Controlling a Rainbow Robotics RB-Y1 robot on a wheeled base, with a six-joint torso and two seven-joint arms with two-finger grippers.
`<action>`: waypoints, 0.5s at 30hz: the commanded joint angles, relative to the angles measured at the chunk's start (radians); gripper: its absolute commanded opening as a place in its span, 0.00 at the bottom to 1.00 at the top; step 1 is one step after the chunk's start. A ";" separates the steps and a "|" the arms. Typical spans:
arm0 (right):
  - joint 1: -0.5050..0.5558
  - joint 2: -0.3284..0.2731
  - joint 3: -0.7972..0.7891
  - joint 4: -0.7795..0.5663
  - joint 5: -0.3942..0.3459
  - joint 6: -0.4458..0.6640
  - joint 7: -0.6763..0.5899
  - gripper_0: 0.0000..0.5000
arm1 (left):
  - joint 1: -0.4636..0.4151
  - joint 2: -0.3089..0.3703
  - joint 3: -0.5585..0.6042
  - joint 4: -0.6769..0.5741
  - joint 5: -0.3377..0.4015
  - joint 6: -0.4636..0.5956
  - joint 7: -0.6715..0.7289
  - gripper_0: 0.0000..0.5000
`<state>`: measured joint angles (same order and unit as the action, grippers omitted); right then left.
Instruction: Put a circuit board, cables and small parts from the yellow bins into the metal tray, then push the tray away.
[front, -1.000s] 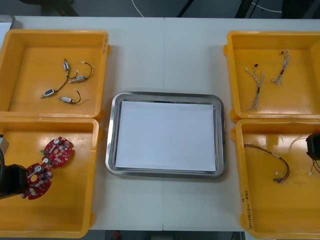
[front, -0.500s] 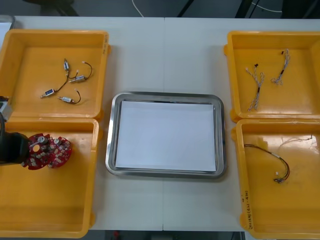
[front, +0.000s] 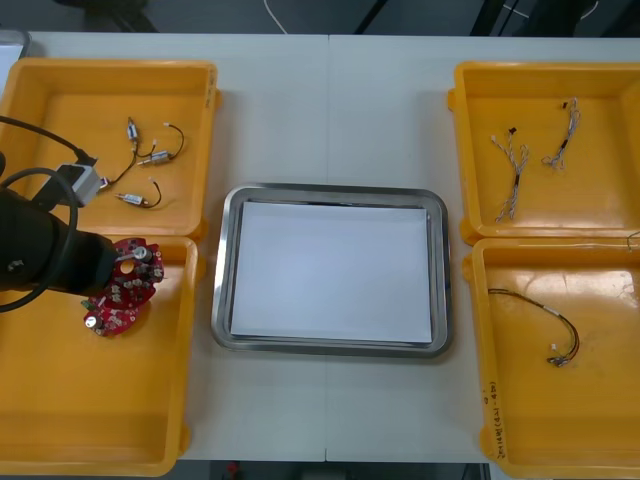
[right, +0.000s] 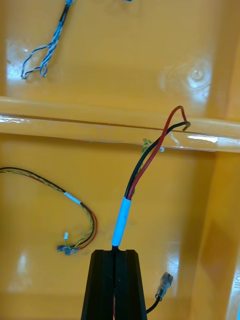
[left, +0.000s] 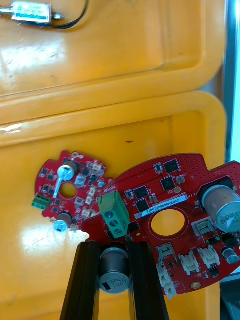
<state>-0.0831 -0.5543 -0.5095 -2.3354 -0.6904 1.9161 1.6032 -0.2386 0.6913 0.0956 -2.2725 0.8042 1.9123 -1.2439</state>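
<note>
Gripping round red circuit board (left: 165, 185) with left hand (left: 113, 247); clamping red-and-black cable (right: 121, 220) with right hand (right: 116, 254).

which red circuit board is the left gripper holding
The circuit board pinched in the left gripper; the other circuit board lies loose on the yellow bin floor.

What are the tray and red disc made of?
Metal tray: shiny rim suggests steel; inside matte white. Circuit board in the left gripper, over the near left bin: seemingly red laminate with metal cans. The right gripper, over the near right bin, grips a red and black cable.
</note>
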 joint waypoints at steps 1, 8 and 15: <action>0.045 -0.061 -0.033 -0.038 -0.066 0.004 0.009 0.00 | -0.084 0.040 -0.074 -0.033 0.018 0.008 0.133 0.00; 0.131 -0.150 -0.030 -0.111 -0.230 0.004 0.009 0.00 | -0.191 0.031 -0.226 -0.024 0.021 0.008 0.165 0.00; 0.151 -0.210 -0.023 -0.160 -0.357 0.004 0.009 0.00 | -0.255 -0.018 -0.350 -0.002 -0.008 0.008 0.192 0.00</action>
<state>0.0495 -0.7041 -0.5117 -2.4618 -1.0106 1.9162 1.6032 -0.4385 0.6909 -0.2095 -2.2718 0.8130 1.9127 -1.1329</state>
